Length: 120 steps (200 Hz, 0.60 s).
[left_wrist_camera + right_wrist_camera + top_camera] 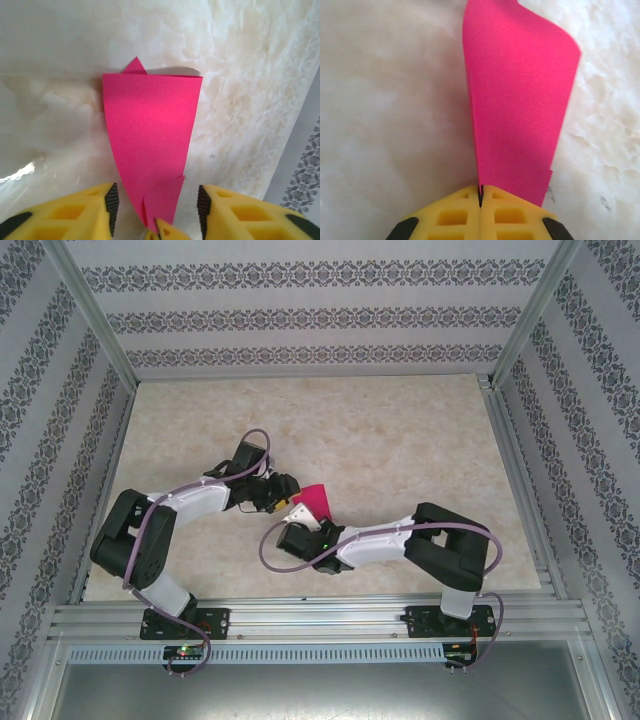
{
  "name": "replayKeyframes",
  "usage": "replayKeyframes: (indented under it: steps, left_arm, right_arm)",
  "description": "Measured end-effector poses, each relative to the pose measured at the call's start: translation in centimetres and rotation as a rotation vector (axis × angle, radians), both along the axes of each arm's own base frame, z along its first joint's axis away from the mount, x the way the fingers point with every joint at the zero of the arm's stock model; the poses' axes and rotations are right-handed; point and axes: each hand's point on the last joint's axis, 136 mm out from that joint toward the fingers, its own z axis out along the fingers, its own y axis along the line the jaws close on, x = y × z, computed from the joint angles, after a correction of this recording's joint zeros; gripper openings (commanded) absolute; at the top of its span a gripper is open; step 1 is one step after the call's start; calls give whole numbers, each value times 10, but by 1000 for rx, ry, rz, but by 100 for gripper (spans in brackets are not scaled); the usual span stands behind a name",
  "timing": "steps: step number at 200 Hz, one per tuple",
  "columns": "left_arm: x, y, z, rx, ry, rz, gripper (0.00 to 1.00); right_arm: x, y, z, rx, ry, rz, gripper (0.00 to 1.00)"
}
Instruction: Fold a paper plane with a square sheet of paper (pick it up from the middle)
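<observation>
Judging by its shape, the folding is midway: the sheet of paper (150, 135) is already a tapering wedge, with a small flap peeking past its broad edge at 12 o'clock in the left wrist view, but it is not yet a dart. The right pincer (481, 192) is clenched on the wedge's narrow end, and the pink runs toward 12 o'clock from its shut tips over the surface (380, 100) (whether the far edge is lifted I cannot tell). The left pincer (157, 200) stands released, its jaws on either side of the narrow tip at 6 o'clock without touching it. From above, the paper lies at 3 o'clock of the left pincer. The next move probably calls for the left to take a fresh hold for another crease while the right pins the wedge steady.
</observation>
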Motion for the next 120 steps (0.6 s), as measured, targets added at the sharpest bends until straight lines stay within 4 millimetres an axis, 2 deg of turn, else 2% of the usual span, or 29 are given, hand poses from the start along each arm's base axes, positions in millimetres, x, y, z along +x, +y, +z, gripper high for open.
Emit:
replayKeyframes:
  steps: [30,95,103,120]
  left_arm:
    - [1,8,6,34,-18,33,66]
    - [-6,8,-23,56,79,27,65]
    - [-6,7,-24,54,83,25,61]
    - [-3,4,-24,47,91,21,43]
  right_arm:
    - [0,1,6,125,32,73,0]
    - [6,20,17,165,-13,202,0]
    - [7,21,18,166,-18,207,0]
    - [7,22,18,165,-24,214,0]
